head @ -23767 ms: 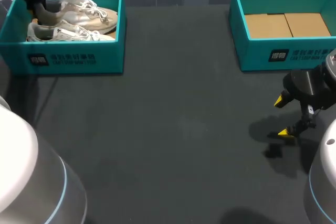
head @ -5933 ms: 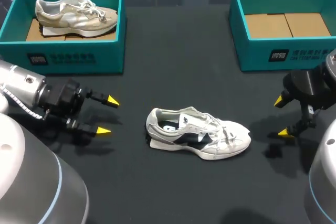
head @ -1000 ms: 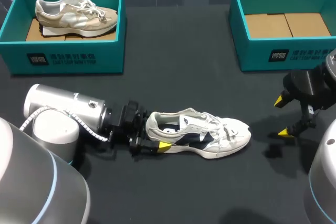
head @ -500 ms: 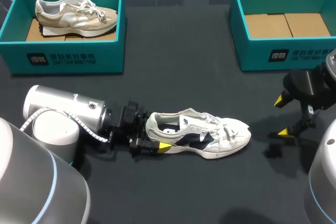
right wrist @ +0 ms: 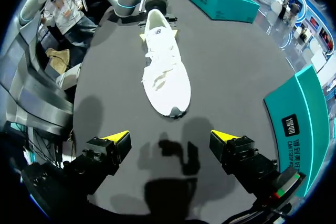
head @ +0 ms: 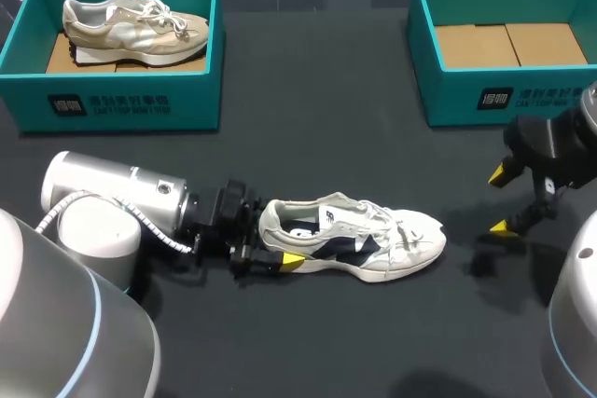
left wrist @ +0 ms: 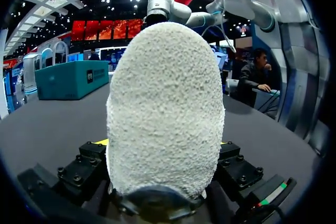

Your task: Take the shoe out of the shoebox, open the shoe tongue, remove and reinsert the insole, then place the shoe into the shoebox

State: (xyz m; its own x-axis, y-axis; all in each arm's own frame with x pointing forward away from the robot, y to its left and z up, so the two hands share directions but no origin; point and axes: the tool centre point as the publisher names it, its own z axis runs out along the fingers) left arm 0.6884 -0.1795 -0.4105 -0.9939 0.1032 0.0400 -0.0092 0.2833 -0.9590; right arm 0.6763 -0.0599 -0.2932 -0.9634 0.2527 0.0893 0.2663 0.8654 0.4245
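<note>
While the white shoe (head: 354, 240) lies on the table (head: 308, 137), the left gripper (head: 278, 245) clamps its heel from nine o'clock and the right gripper (head: 501, 200) hangs spread wide at three o'clock. Left wrist: heel pressed between both fingers. Right wrist: white shoe ahead at twelve o'clock, toe nearest.

We are gripping the heel of a white-and-navy sneaker (head: 359, 241) with our left gripper (head: 278, 247) on the dark table (head: 317, 128), our right gripper (head: 502, 200) hovering with fingers spread before the right shoebox (head: 485, 95), a beige sneaker (head: 135, 25) lying in the left shoebox (head: 121, 104)
</note>
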